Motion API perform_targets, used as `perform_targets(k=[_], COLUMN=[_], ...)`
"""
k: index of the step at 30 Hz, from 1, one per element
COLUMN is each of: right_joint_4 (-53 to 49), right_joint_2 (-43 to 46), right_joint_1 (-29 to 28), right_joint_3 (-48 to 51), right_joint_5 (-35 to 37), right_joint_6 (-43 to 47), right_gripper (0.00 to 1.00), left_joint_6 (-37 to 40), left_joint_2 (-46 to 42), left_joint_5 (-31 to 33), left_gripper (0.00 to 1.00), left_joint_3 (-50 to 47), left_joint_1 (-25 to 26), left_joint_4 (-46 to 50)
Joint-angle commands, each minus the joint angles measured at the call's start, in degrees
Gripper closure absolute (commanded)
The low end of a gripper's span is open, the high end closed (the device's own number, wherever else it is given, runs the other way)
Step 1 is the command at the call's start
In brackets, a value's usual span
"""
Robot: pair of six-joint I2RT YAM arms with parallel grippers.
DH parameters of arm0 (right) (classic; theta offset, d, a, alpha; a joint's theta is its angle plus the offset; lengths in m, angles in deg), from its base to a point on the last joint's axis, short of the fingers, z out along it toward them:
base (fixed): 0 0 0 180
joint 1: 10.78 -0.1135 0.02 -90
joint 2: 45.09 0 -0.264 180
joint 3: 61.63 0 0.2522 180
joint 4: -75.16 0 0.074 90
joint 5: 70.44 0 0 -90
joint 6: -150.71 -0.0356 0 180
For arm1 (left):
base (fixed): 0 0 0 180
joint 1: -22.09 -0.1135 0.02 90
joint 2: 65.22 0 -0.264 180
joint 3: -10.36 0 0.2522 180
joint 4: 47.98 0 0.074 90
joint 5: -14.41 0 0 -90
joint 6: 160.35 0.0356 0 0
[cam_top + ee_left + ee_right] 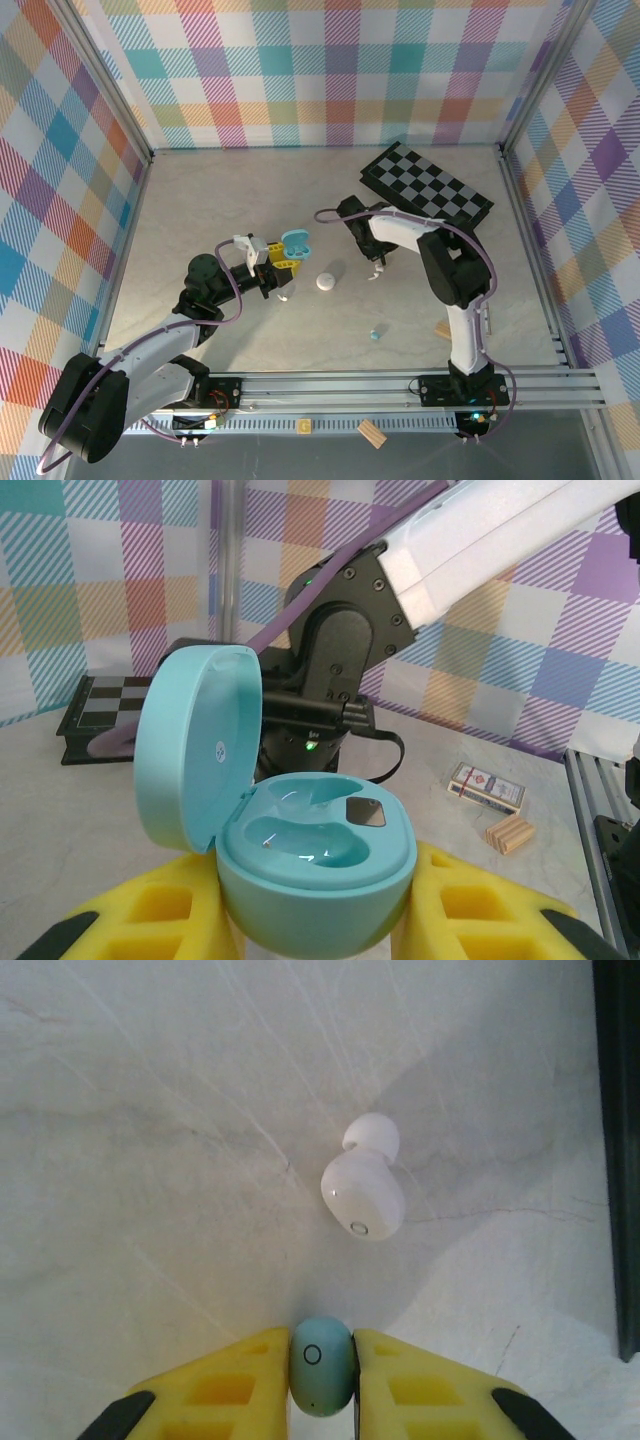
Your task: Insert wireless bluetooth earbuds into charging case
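The left gripper clamps the teal charging case between its yellow fingers (lid hinged open, tipped left). Right of the case, the right gripper pinches a light blue earbud. A white earbud lies on the table just beyond.

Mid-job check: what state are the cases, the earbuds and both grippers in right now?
left gripper: shut on the blue case
blue case: lid open, both wells empty
right gripper: shut on the light blue earbud
white earbud: loose on the table, apart from the right gripper
second blue earbud: loose on the table
white case: on the table, looks closed
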Motion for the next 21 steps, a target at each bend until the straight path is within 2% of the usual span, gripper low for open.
perform_targets(k=[1, 10, 21], right_joint_4=[1.8, 5.4, 12.0], right_joint_2=[7.3, 24.8, 42.5], right_joint_1=[1.2, 4.6, 10.0], right_joint_3=[2.9, 11.5, 16.6], right_joint_5=[-6.9, -24.9, -54.4], right_joint_6=[-3.7, -9.9, -19.4], right_gripper=[0.79, 0.79, 0.78], left_joint_6=[0.7, 5.4, 5.4], left_joint_2=[0.5, 8.1, 23.5], left_joint_5=[-0.5, 2.8, 7.1], left_gripper=[0.73, 0.76, 0.74], left_joint_3=[0.5, 4.8, 10.6], left_joint_1=[-0.6, 2.8, 5.4], left_joint_4=[-3.0, -2.8, -19.4])
